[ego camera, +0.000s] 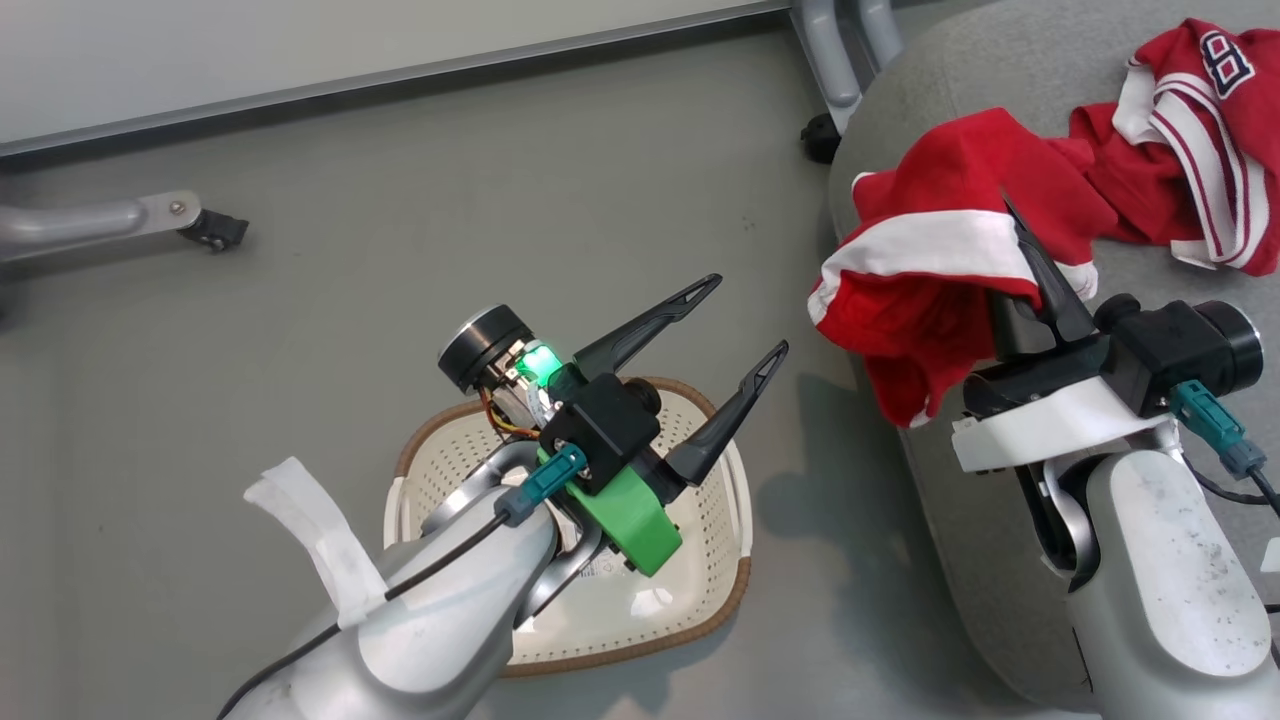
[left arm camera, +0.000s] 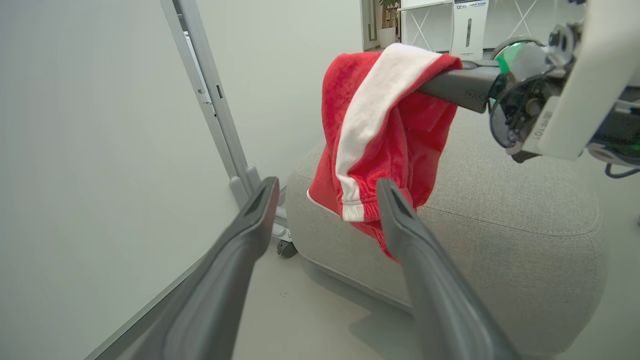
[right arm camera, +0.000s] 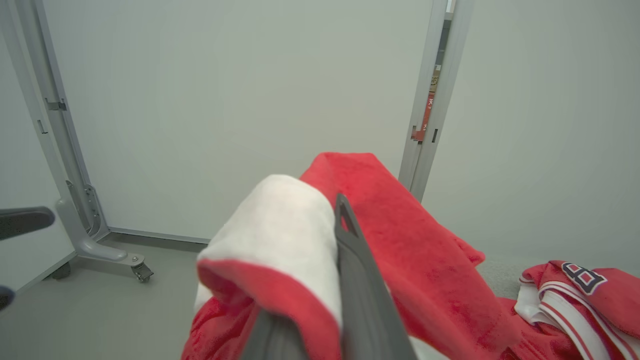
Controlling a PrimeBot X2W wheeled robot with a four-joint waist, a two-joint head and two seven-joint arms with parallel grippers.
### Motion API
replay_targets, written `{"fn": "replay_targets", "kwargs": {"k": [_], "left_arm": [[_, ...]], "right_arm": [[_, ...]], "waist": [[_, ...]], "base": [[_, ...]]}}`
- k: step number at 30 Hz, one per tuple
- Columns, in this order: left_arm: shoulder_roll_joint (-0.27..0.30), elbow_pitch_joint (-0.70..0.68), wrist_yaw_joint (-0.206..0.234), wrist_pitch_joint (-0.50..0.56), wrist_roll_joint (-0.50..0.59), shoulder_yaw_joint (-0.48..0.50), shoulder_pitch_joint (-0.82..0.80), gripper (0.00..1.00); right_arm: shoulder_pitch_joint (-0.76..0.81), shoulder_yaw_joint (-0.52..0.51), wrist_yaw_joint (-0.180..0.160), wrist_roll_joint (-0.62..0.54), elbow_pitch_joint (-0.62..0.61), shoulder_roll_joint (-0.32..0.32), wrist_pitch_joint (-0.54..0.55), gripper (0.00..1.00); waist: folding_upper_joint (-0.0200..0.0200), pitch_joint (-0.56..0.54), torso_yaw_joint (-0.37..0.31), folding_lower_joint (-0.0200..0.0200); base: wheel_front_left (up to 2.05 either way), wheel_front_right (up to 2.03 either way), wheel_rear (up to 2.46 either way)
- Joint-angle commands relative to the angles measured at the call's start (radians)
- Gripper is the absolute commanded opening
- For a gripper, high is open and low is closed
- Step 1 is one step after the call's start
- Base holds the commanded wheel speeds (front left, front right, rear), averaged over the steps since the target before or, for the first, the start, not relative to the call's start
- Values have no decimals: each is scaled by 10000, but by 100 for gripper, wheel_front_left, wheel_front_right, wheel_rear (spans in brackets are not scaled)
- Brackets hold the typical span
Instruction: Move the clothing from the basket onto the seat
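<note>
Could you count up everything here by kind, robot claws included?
Red garments: 2, the hanging garment and the lettered garment
Basket: 1
Grey seat: 1
Claws: 2, left claw and right claw
Total: 6

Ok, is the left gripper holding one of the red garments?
No, the left gripper stands wide open with nothing between its fingers, while the right gripper is shut on the red garment.
</note>
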Motion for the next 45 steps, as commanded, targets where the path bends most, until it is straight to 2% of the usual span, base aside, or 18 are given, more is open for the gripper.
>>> {"fn": "replay_targets", "kwargs": {"k": [1,15,23,34,41,45], "left_arm": [[103,6,-14,-2,29,5,-142,100],[465,-93,-58,277,54,-400,-362,100],[548,-171,-42,442,-8,-570,-506,100],[741,-170,39,449,-93,-562,-581,100],[880,-263,135,506,-67,-546,-700,100],[996,-380,179,611,1,-558,-833,100]], "right_arm": [[134,-39,-11,38,-66,47,-23,0],[561,-752,-11,196,-418,465,-23,0],[938,-1380,-11,298,-609,563,-23,0],[1039,-1860,-11,597,-703,582,-23,0],[-260,-2139,-11,186,-872,575,-23,0],[-1422,-2516,-11,83,-820,335,-23,0]], "waist": [[0,236,-555,0],[0,767,-2573,0],[0,970,-3353,0],[0,1259,-3554,0],[0,1686,-3353,0],[0,2149,-3198,0]], "base": [[0,0,0],[0,0,0],[0,0,0],[0,0,0],[0,0,0],[0,0,0]]}}
